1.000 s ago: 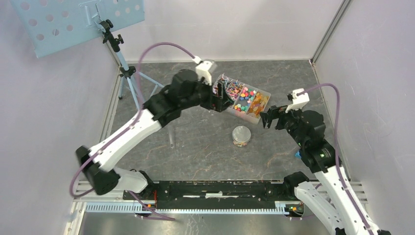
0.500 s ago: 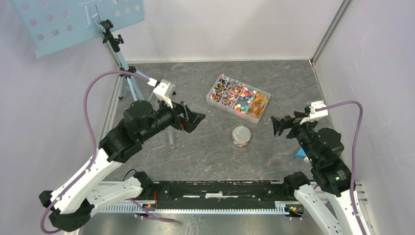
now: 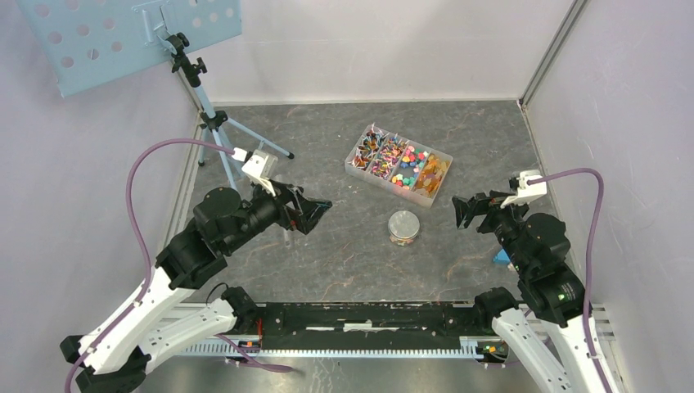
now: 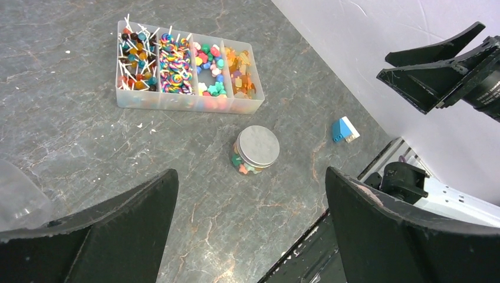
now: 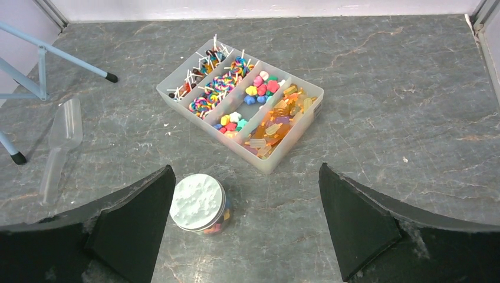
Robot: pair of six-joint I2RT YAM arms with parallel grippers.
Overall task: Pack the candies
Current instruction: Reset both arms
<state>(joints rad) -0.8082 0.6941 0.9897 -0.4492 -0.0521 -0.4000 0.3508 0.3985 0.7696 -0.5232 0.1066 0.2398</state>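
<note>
Four compartments of a clear divided tray [image 4: 177, 103] hold most of the candies [image 4: 209, 62], at the far middle of the tabletop [image 3: 344, 254]. Both pincers hover above the tabletop, well apart from the tray and nearer than it. The left pincer [image 3: 315, 214] is off to the tray's left and the right pincer [image 3: 458, 211] just off to its right. Each has its jaws spread wide with nothing between them.

A small clear jar [image 3: 403, 233] capped by a grey round lid [image 4: 257, 145] stands upright between the two pincers, near the tray's near side. More candies show through its wall.

In the tray, one end compartment holds tiny lollipops on white sticks. The next holds rainbow swirls, then loose pink, green, yellow and blue pieces. The last holds orange-amber pieces. A clear plastic scoop [image 5: 63, 134] lies flat on the tabletop to the left, near the left pincer.
</note>
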